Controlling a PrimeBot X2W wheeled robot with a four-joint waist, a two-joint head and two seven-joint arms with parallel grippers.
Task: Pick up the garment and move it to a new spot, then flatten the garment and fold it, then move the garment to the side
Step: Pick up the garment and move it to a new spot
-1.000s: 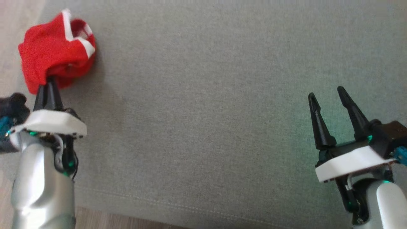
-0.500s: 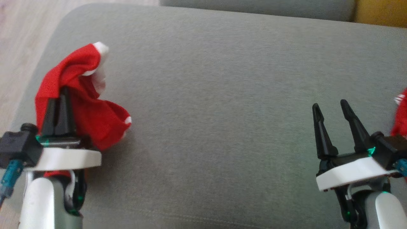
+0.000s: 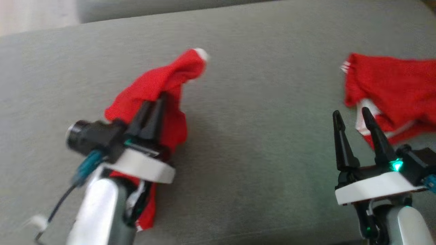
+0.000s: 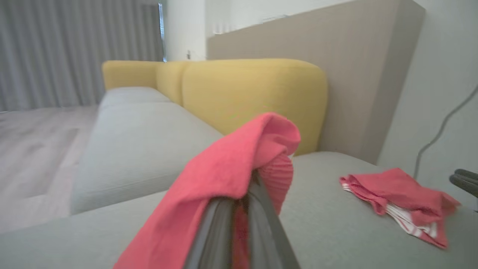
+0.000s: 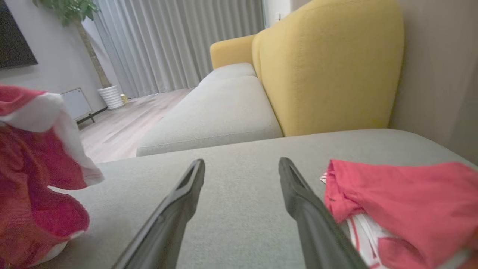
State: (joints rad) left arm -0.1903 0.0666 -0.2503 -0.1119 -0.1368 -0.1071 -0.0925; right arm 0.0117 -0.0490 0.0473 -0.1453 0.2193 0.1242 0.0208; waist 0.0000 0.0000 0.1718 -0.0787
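at the left of the head view, the left gripper (image 3: 157,99) is pressed together, pinching a fold of the red garment (image 3: 153,81). its fingertips are buried in cloth, and the arm and wrist camera are motion-blurred. the garment hangs bunched from the gripper above the grey sofa cushion (image 3: 259,143), with one white-edged corner pointing up and to the right. a lower flap is partly hidden behind the wrist, and a bit of white hem shows below it. whether any cloth touches the cushion: cannot tell.

left wrist view: the garment drapes over both fingers and covers the tips. the yellow backrest (image 4: 254,93) is behind.

to the right, the right gripper (image 3: 351,114) is spread wide with nothing between its fingers, low over the cushion.

far right, a second red garment (image 3: 391,85) with white stripes lies crumpled on the cushion, cut off by the frame edge. in the head view one right finger overlaps its near edge. in the right wrist view that finger sits just beside the cloth. contact: cannot tell.
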